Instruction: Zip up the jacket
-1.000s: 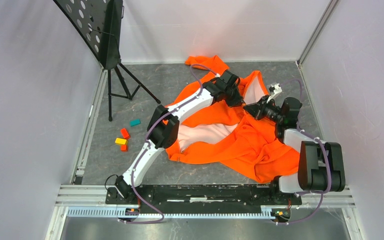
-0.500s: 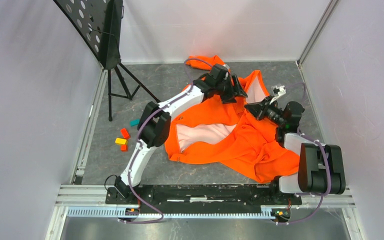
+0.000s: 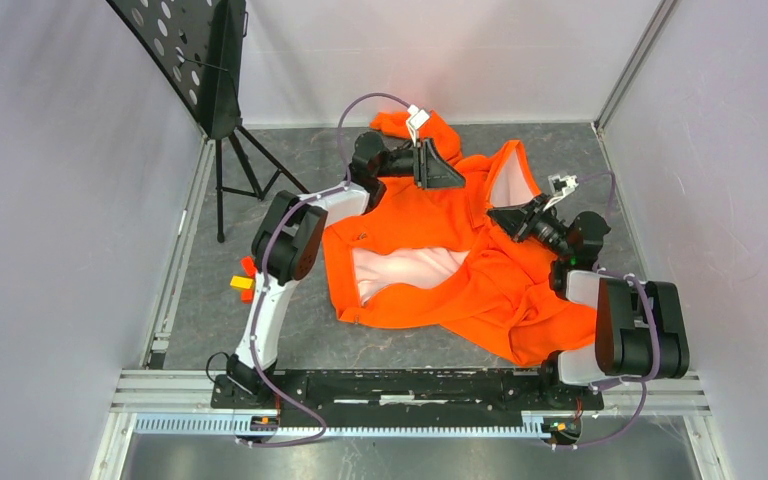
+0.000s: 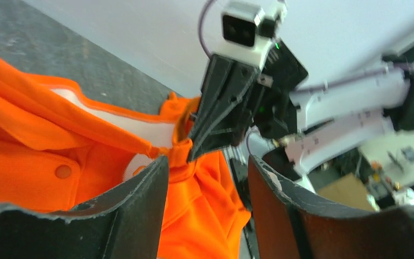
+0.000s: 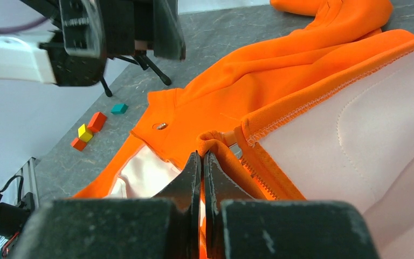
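Observation:
The orange jacket [image 3: 430, 230] lies spread on the grey floor with its pale lining [image 3: 410, 268] showing. My right gripper [image 3: 493, 212] is shut on a fold of the jacket's front edge [image 5: 215, 141], right beside the zipper teeth [image 5: 261, 175] and a small metal slider [image 5: 234, 149]. My left gripper [image 3: 450, 178] hangs open above the jacket's far part, holding nothing. In the left wrist view the open left gripper [image 4: 207, 160] frames the right gripper [image 4: 191, 152] pinching the orange cloth.
A black music stand [image 3: 210, 60] on a tripod stands at the back left. Small coloured blocks [image 3: 245, 285] lie on the floor left of the jacket, partly behind the left arm. Walls close the space at the back and on both sides.
The left gripper opened, let go of the jacket and rose back to the left, toward the far wall. The right gripper kept its grip and hardly moved.

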Robot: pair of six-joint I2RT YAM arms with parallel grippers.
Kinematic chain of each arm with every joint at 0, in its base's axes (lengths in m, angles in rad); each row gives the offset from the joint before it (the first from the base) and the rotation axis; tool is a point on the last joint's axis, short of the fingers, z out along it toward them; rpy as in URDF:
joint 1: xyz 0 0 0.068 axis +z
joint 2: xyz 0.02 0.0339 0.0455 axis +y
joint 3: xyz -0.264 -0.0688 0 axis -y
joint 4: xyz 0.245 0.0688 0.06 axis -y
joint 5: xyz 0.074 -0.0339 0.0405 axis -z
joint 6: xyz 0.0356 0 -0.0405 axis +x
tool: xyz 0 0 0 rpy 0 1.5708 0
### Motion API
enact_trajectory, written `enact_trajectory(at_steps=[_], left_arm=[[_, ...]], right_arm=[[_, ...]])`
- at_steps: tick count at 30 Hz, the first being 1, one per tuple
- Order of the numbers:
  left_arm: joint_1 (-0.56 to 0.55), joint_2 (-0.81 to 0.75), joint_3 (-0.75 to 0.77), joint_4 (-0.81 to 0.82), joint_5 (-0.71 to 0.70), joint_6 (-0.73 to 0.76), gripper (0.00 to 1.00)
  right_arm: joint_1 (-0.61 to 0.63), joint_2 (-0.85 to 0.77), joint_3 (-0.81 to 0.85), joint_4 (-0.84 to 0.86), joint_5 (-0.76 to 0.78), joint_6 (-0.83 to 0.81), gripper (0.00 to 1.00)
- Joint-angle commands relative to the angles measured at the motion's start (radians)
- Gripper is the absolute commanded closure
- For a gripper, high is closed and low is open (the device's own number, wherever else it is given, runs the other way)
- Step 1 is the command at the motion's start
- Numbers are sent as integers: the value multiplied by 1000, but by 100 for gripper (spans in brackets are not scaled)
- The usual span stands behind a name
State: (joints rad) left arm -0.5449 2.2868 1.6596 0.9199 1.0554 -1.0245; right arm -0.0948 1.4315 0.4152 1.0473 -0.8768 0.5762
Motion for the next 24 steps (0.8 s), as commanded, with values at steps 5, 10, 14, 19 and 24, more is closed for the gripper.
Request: enact_trajectory(at_steps=[5,10,14,19,24], left_arm=[[-30,157,29,471,181,-134,38],[-46,208,60,417,171,-74,38],[-52,208,76,224,142,108,36],[-61,252,119,155,118,181,34],[-63,319,218,174,127,139,34]], right_arm=[[-2,-35,22,12,-23,-24,100],[-2,-28,33,5,-31,-18,100],[-2,-29,37,-1,-30,-20,100],[-2,-37,43,-11,-30,-21,100],[-2,-41,48,-20,-31,-23,100]])
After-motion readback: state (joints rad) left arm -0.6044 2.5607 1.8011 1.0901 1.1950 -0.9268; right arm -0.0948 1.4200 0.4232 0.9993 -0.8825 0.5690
